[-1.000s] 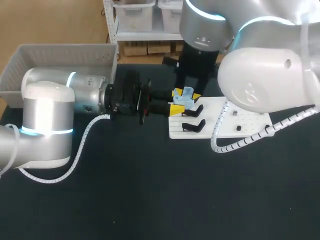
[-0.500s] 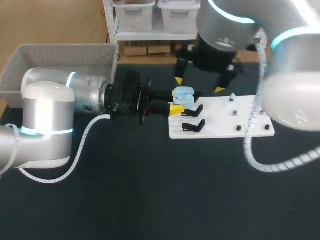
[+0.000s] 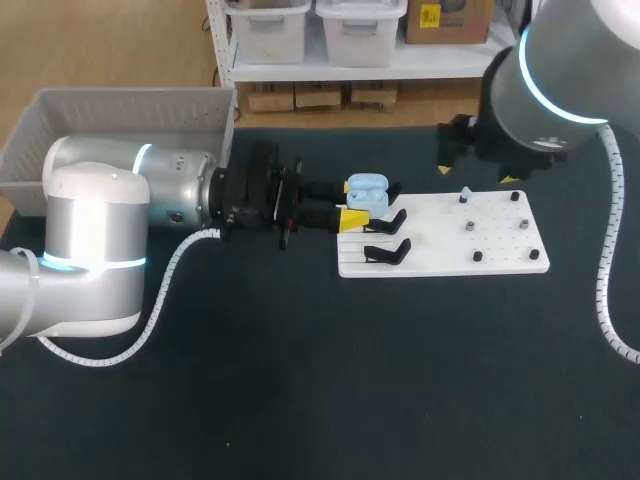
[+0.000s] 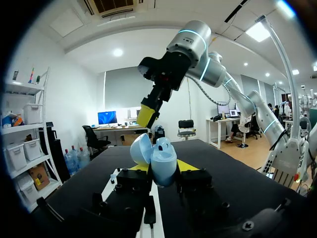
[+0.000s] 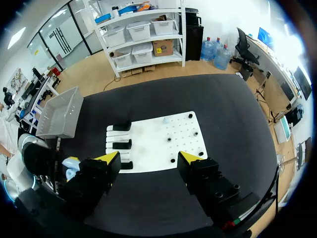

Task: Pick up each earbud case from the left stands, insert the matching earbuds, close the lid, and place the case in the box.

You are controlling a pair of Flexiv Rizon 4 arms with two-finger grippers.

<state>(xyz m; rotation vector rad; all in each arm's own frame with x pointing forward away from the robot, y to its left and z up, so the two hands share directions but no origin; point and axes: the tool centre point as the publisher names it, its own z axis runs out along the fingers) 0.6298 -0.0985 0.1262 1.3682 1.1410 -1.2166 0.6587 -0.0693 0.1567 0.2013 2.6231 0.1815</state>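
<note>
Black table, white pegboard

The left arm covers the grey box's near wall. The open earbud case hides most of the left gripper's far fingertip. What sits on the small pegs of the white board is too small to tell.

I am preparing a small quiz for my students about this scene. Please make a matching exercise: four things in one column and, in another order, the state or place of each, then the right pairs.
Things
1. earbud case
2. right end effector
3. box
4. white board

States or places
A. grey, at the table's far left
B. lies flat, carrying black stands
C. light blue, lid open, gripped by the left end effector
D. open, holding nothing

Pairs: 1-C, 2-D, 3-A, 4-B
</note>
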